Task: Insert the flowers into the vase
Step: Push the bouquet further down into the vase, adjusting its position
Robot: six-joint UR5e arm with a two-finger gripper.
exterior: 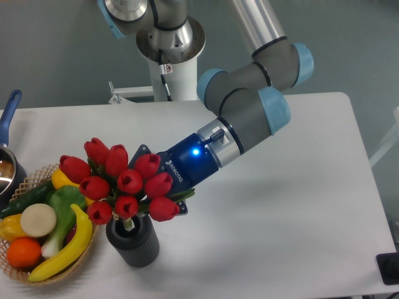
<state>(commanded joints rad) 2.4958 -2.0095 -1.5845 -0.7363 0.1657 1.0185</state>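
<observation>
The flowers, a bunch of red tulips with green leaves, stand with their tied stems down inside the vase. The vase is a short dark ribbed cylinder at the front left of the white table. My gripper comes in from the right, tilted down to the left, and is shut on the bunch just under the blooms. The red heads hide most of its fingers and cover only part of the vase's opening.
A wicker basket of fruit and vegetables sits right beside the vase on its left. A pot with a blue handle is at the left edge. The arm's white base stands at the back of the table.
</observation>
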